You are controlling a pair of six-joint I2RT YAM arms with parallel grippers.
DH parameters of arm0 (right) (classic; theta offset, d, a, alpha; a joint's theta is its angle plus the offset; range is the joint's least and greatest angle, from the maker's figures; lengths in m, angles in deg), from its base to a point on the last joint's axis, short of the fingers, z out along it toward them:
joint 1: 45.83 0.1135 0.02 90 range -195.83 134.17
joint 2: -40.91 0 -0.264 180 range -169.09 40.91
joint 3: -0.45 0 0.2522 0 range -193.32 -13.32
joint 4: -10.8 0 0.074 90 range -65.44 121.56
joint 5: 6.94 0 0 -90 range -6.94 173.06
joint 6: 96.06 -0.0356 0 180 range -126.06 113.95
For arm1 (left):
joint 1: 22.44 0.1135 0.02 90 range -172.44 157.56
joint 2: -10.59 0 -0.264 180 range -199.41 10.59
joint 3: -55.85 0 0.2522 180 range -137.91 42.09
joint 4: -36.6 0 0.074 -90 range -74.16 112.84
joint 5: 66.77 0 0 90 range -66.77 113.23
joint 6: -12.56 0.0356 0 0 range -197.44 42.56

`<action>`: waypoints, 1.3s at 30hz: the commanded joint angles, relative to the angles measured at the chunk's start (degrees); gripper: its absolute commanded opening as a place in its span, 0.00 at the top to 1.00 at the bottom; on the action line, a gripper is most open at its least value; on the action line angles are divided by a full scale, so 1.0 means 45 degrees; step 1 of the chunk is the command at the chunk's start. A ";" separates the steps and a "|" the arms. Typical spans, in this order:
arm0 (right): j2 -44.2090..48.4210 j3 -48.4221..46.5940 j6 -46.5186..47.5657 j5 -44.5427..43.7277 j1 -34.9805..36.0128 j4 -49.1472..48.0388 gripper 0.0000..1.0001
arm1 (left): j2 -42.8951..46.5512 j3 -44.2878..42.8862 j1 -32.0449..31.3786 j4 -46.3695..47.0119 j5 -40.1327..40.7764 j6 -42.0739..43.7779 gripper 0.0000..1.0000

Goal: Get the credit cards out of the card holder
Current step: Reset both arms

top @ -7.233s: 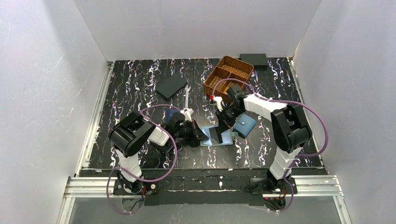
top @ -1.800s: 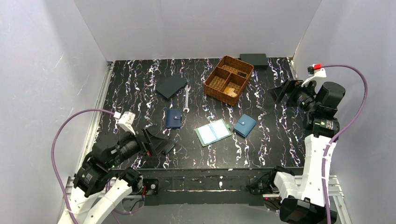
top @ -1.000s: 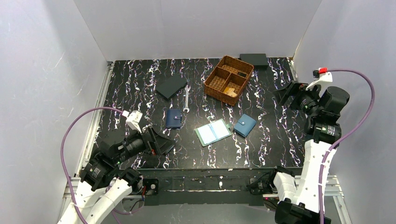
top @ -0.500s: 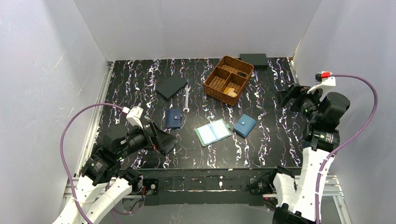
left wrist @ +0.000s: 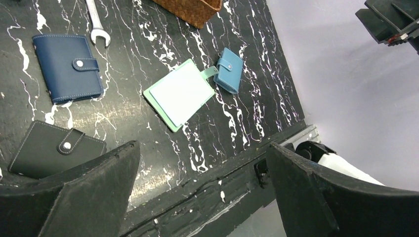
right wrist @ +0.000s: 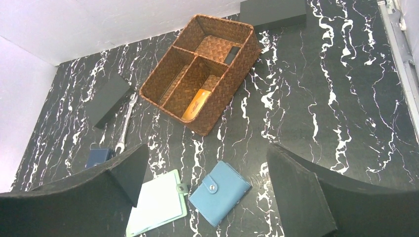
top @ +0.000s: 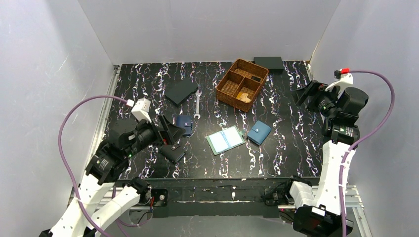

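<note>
- Now the card holder (top: 225, 140) lies opened flat near the middle of the worktop (top: 148, 79), a glossy black slab veined with white. It is a squarish, pale mint-green wallet with its pale inner leaf facing up.
- Its small snap tab points right, just beside a brighter blue wallet (top: 259, 132), which is closed with a snap button.
- The credit cards sit in a brown woven basket (top: 231, 102), a three-compartment rectangle farther back. The thin tan-golden card (right wrist: 196, 104) leans in a near compartment, and the dark card (right wrist: 232, 54) is in the far one.
- The left arm (top: 118, 153) hangs over the near-left part of the worktop. The left jaws are spread wide and grip nothing.
- Below them lie a closed navy wallet (left wrist: 67, 66) with stitched edges and a snap tab, and a closed black wallet (left wrist: 54, 148) nearer still.
- The right arm (top: 341, 123) is raised at the right edge. The right jaws are also spread wide and empty.
- A metal wrench (top: 197, 104) lies left of the basket, with a flat black square (top: 181, 92) beside it.
- A black rectangular block (top: 268, 62) sits at the far edge, behind the basket.
</note>
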 commanded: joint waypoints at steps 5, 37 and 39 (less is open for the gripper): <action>-0.0350 -0.1065 0.0501 -0.0431 -0.0069 0.0120 0.02 | -0.1370 -0.1524 0.0077 -0.0451 0.0669 0.1164 0.02; -0.1305 -0.3381 0.0960 -0.0970 -0.0069 0.0686 0.02 | -0.2021 -0.2048 0.0072 -0.1596 0.1774 0.1985 0.02; -0.1344 -0.3355 0.0887 -0.0942 -0.0069 0.0649 0.02 | -0.2086 -0.2060 0.0077 -0.1589 0.1758 0.2012 0.02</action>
